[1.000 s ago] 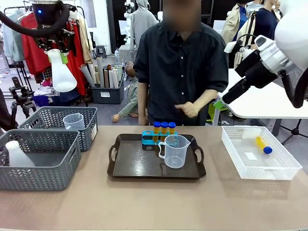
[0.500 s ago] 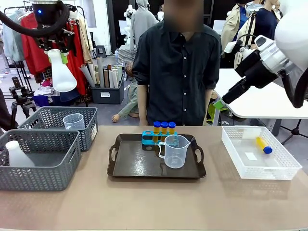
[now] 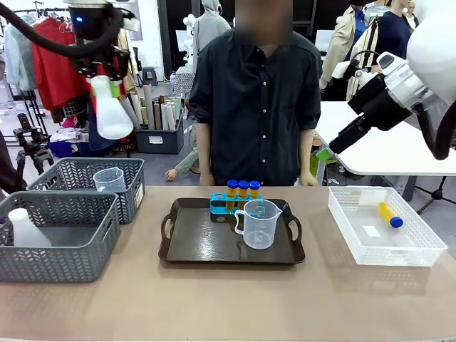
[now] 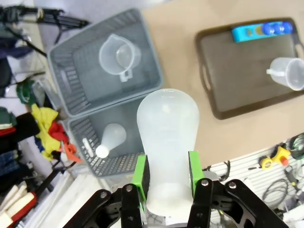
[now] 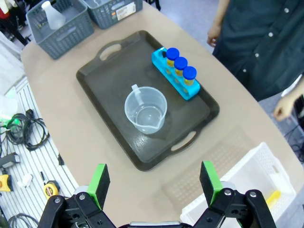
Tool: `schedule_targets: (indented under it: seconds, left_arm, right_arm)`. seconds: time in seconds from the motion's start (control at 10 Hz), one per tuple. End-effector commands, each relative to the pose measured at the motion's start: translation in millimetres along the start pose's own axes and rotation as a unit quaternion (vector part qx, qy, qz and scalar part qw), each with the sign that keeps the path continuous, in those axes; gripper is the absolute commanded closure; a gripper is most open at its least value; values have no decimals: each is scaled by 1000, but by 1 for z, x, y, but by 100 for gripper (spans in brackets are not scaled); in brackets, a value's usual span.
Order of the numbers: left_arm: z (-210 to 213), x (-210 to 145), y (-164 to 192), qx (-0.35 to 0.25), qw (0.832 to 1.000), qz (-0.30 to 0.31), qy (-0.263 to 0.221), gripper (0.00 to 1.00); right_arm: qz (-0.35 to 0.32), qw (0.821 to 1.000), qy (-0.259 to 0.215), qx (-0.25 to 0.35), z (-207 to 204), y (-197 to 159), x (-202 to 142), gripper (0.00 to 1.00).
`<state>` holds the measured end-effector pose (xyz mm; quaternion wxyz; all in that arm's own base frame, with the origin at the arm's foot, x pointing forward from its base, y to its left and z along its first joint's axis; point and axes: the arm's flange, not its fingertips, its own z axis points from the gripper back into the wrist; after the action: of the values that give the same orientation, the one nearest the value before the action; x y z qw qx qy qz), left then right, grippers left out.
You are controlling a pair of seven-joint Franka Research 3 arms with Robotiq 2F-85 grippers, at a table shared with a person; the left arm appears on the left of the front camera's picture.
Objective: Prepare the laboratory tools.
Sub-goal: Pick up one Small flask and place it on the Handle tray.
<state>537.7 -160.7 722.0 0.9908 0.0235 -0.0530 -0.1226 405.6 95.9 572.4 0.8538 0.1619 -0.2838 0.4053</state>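
Left pincer [image 4: 166,183]: clenched on the translucent white conical flask [image 3: 112,108], green pads [image 4: 139,176] pressed on either side of its narrow neck; in the front view it sits high in the upper left of the frame, well above the surface [image 3: 228,299].
Flask axis: hangs roughly upright, neck up in the grip, broad base down; in the left wrist view the base points away from the camera toward the grey baskets.
Flask to dark brown handled tray [image 3: 196,246]: the tray lies lower and toward the frame's centre in the front view; in the left wrist view it sits at the upper right, well apart from the flask.
What lies under the flask now: the two grey mesh baskets [image 4: 90,80], one holding a spare clear beaker [image 4: 117,56], the other a second white flask [image 4: 110,139] standing upright.
On the tray: blue four-hole rack [image 3: 229,204] at the far edge with three blue-capped tubes of yellow-orange liquid [image 3: 243,189], and the clear handled measuring beaker [image 3: 259,224] just in front of it.
Fourth tube [image 3: 390,214]: lies on its side in the white lattice tray [image 3: 356,246] at the frame's right.
Right pincer [image 5: 154,180]: released, jaws spread wide and empty, hovering high with the tray and beaker below.
Nearer arm: the left already carries the flask; judging by this, the coming move is a carry across and down onto bare tray floor at the tray's left half, clear of the beaker.
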Motion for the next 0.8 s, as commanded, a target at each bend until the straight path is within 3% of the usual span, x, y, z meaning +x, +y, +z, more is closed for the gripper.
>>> schedule_targets:
  seconds: [0.0,0.4,0.7]
  left_arm:
    - [-14,0,-27,1,999,-35,-8,100]
    - [-76,25,-93,-19,994,-110,-3,100]
    - [-126,25,-135,-21,988,-149,18,100]
  right_arm:
    - [-1,1000,-9,9,1,0,1,0]
    - [-1,1000,-9,9,1,0,1,0]
    - [-1,1000,-9,9,1,0,1,0]
